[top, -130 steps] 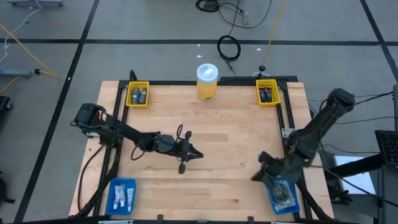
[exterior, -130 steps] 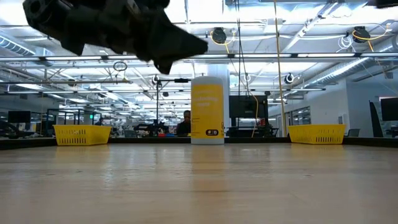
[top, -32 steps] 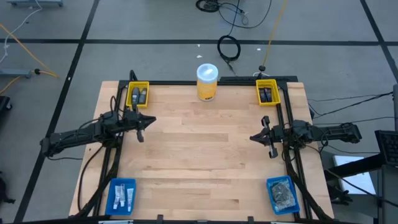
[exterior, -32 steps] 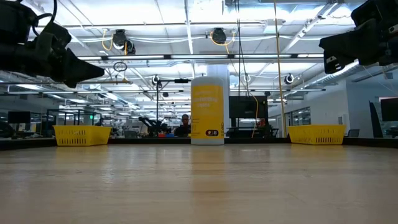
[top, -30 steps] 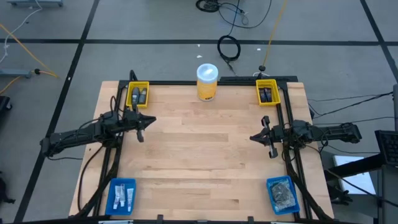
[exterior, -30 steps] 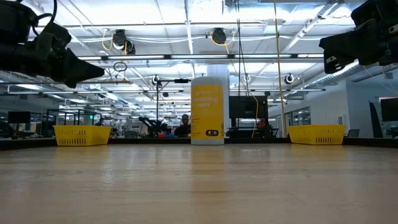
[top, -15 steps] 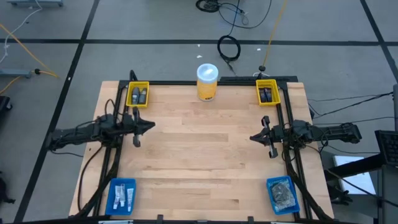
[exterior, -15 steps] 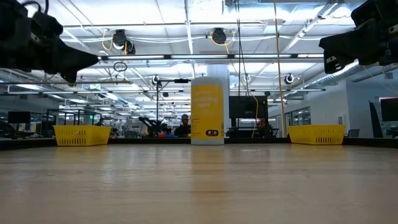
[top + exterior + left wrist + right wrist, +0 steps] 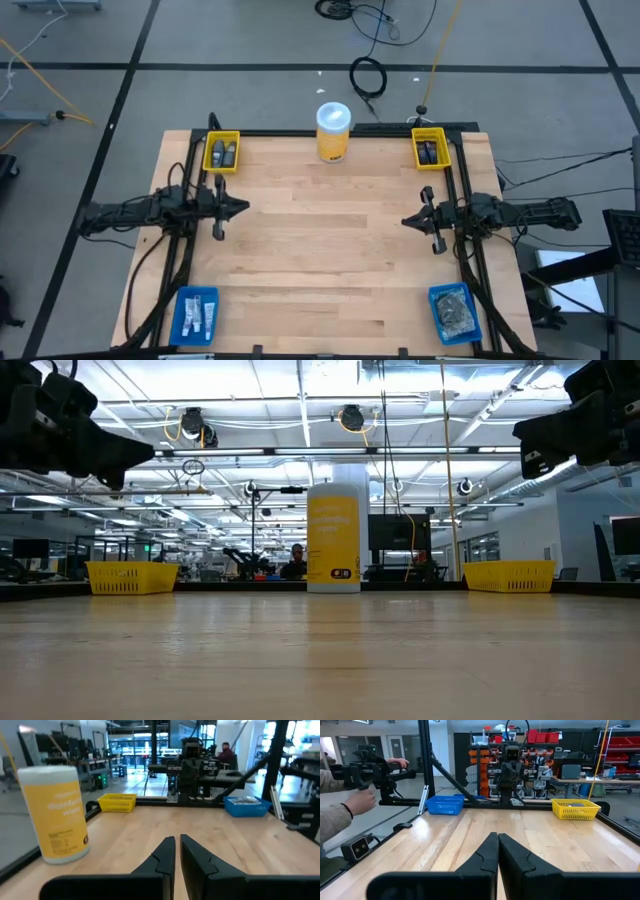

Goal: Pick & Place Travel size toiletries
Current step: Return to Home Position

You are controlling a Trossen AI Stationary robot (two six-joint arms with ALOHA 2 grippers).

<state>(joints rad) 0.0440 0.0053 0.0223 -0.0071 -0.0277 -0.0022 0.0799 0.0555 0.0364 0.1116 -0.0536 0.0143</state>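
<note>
Left arm has swung back from mid-table since a few seconds ago. The left gripper (image 9: 238, 207) now sits over the left edge of the table (image 9: 330, 260), fingers nearly together, empty. Right gripper (image 9: 408, 221) now at the right edge, fingers closed, empty. White tubes (image 9: 200, 317) lie in the left blue bin (image 9: 178, 312), long axes front to back, cap ends unreadable. Grey mesh pieces (image 9: 455, 310) heaped in the right blue bin (image 9: 436, 312), shapes indistinct. Dark containers (image 9: 221, 153) in the far yellow bins (image 9: 237, 152).

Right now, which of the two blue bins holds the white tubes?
The left blue bin, at the table's left corner: slim white tubes lie in it. The right blue bin holds grey items instead.
</note>
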